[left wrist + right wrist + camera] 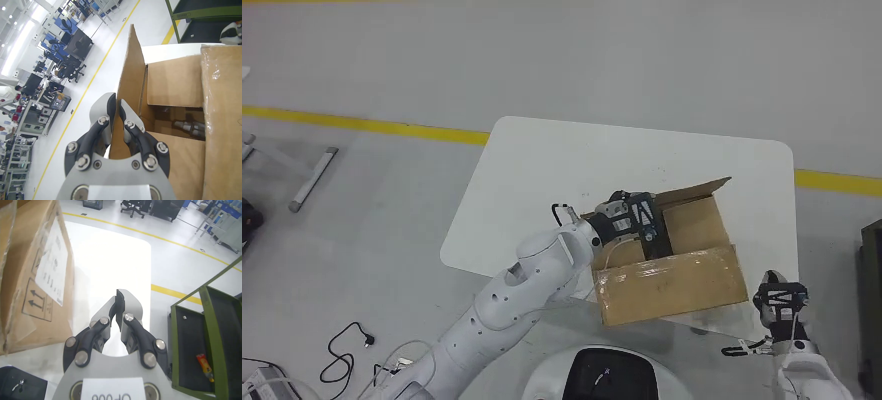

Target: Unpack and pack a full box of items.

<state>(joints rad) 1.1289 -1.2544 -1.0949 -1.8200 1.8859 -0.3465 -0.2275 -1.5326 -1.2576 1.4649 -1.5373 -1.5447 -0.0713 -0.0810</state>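
The cardboard box (672,270) sits on the white table (572,170), on the side nearest the robot and over towards its right. Its top is half open. The long near flap (221,113), shiny with clear tape, lies folded flat across the top, while the long far flap (130,75) stands up on edge. That upright flap runs straight into the left gripper (117,100). The gripper's fingers (130,115) are pinched onto the flap, one on each face of the cardboard, near the middle of the flap's length.

Two short inner flaps (174,81) are folded in, and in the dark gap between them lies something bottle-shaped (189,126), too dim to name.

The right gripper (118,303) hangs off the box's right end, apart from it and near the table's right edge. Its tips are pressed together with nothing between them. The end wall of the box on that side carries a white label (52,262) and printed arrows.

Past the table stands a green cart (211,332) with an orange-red packet (205,366) lying on its dark shelf. A yellow line (362,124) crosses the grey floor beyond the table
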